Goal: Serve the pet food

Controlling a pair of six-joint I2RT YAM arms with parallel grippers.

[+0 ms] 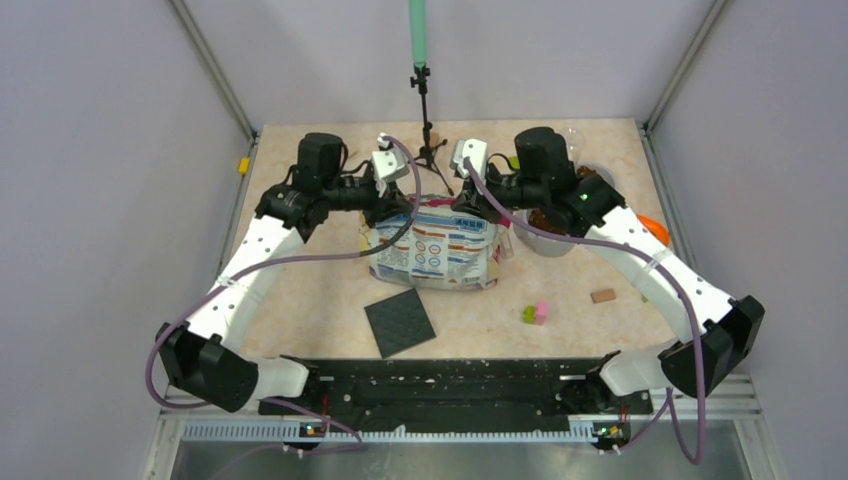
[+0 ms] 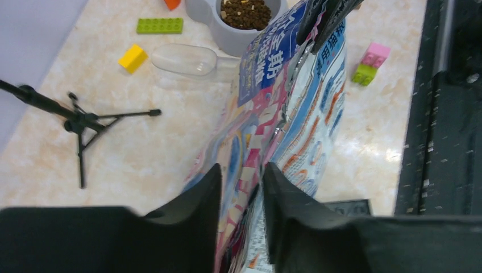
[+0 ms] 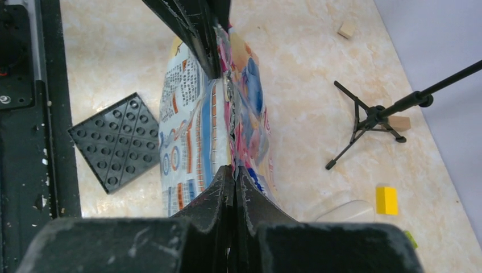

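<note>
Top external view shows the left claw (image 1: pixel 398 203) at the left end of the top edge of the bag (image 1: pixel 440 250), in the middle of the worktop (image 1: pixel 320 300); in the left wrist view its fingers (image 2: pixel 196 205) stand parted astride that edge, and whether they squeeze it I cannot tell; the bag stands between the two arms; the right claw (image 3: pixel 235 181) is pressed together, pinching the right end of the same edge; right of the bag, toward the worktop's right edge, the pet food (image 2: pixel 245 12) fills a grey bowl (image 2: pixel 226 37), partly under the right arm.
</note>
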